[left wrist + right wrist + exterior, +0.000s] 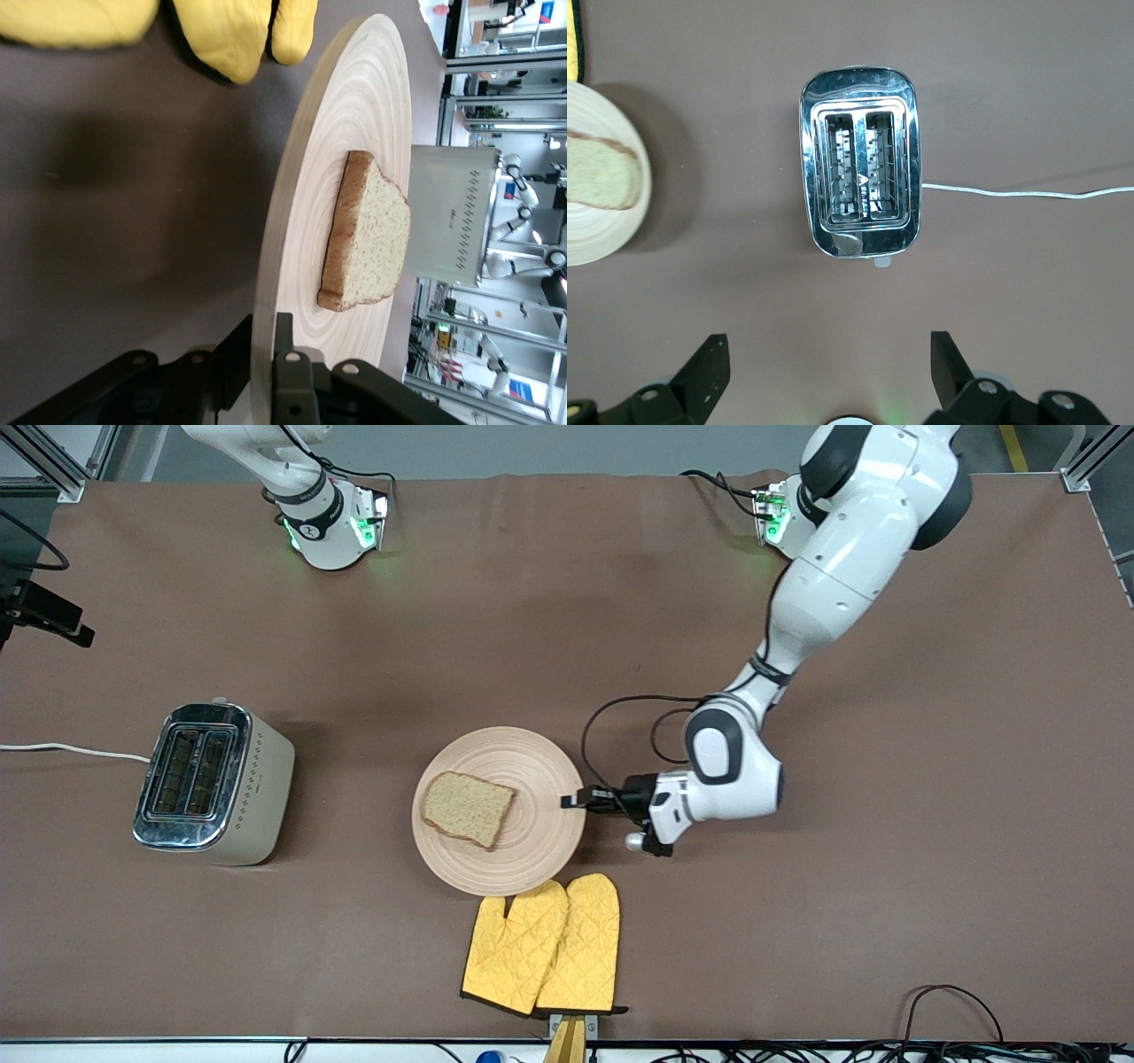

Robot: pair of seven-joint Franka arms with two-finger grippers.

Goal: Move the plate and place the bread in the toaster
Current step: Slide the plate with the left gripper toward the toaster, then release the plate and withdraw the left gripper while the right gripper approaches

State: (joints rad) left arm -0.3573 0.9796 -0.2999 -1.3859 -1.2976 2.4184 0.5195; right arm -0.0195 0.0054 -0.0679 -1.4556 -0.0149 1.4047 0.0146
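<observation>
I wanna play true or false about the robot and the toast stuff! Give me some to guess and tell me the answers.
1. The bread lies on the plate. True.
2. The left gripper is shut on the plate's rim. True.
3. A slice is already in the toaster. False: both slots are empty.
4. The right gripper holds the bread. False: it is open and empty, up above the toaster.
5. The yellow oven mitts lie nearer the front camera than the plate. True.
6. The toaster lies tipped on its side. False: it stands upright, slots facing up.
</observation>
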